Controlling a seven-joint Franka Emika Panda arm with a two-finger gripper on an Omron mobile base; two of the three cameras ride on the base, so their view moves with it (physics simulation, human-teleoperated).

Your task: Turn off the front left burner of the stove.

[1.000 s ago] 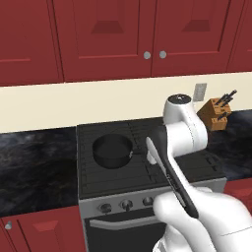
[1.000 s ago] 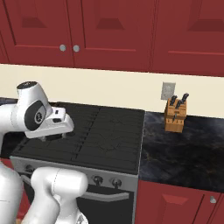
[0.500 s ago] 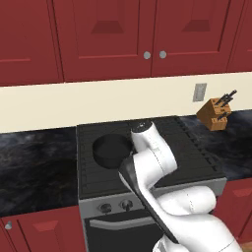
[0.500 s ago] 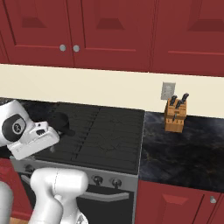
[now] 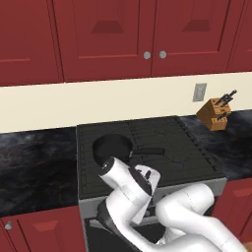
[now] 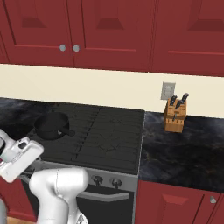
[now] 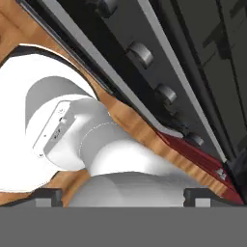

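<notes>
Red wall cabinets (image 5: 147,34) and a cream backsplash (image 6: 109,87) span the room above a dark marbled tabletop (image 6: 183,148) carrying a knife block (image 6: 175,114). The stove (image 6: 109,131) sits between tabletop sections; its front left burner (image 5: 98,179) lies at the near-left cooktop corner, just in front of a black pan (image 5: 112,147). The gripper (image 7: 123,193) is low before the silver knob panel (image 7: 144,72), fingers (image 7: 198,195) spread wide, holding nothing.
</notes>
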